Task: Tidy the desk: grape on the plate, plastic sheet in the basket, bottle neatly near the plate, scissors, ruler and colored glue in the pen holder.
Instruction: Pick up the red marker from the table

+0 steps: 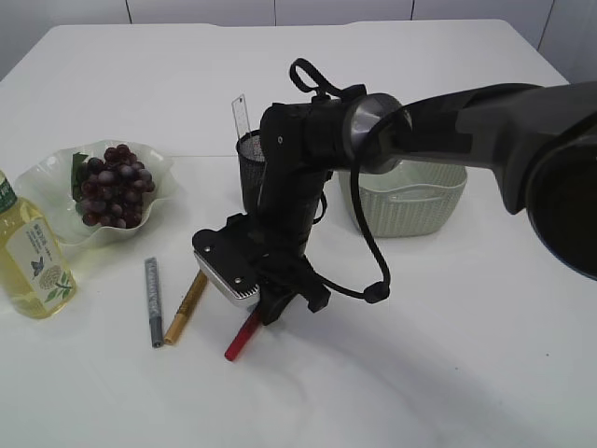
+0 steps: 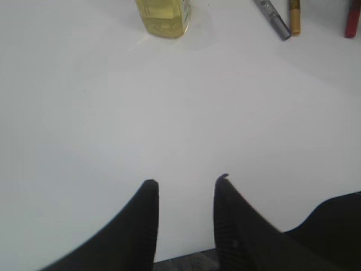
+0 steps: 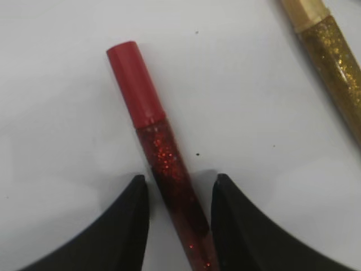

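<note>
White table (image 1: 448,355). Right gripper (image 3: 177,217) stands low over the red glitter glue pen (image 3: 155,141), jaws open astride its barrel; long axis runs ahead between them. Left gripper (image 2: 186,186): open, empty, well apart.

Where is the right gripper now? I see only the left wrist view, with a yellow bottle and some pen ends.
Observer: The right gripper is low over the red glitter glue pen, with its jaws open on both sides of it.
Operator: Is anything inside the pen holder?
Observer: Yes, a clear plastic ruler stands in the black mesh pen holder.
Operator: And the grapes?
Observer: The dark red grapes lie on the clear wavy plate.
</note>
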Tool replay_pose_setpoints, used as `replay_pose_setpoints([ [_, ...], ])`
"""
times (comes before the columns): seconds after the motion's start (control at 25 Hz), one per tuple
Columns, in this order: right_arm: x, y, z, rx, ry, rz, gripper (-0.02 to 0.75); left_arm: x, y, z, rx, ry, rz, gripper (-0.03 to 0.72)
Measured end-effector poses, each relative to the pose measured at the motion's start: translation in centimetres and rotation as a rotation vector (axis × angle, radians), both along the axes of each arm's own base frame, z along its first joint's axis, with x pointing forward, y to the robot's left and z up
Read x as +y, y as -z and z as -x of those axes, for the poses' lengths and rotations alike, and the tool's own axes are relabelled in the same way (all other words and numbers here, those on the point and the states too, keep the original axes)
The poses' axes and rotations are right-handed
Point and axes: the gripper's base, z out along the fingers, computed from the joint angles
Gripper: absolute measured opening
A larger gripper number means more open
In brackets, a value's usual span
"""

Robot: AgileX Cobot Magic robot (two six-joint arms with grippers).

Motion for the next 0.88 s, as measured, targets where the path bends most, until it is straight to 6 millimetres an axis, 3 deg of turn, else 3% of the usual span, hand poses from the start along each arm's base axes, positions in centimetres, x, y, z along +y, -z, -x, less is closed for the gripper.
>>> replay_pose_setpoints([
  [0.36, -0.04, 0.01, -0.03, 0.002, 0.031, 0.010, 0.230, -0.02, 0.00, 0.00, 0.000, 0.001, 0.002, 0.244],
  [0.6, -0.17, 0.00, -0.07, 0.004, 0.053, 0.027, 0.098, -0.02, 0.00, 0.00, 0.000, 0.001, 0.002, 0.244],
  [0.88, -0.24, -0.10, 0.09, 0.031, 0.056, 0.041, 0.059, -0.04, 0.00, 0.00, 0.000, 0.000, 0.005, 0.244],
])
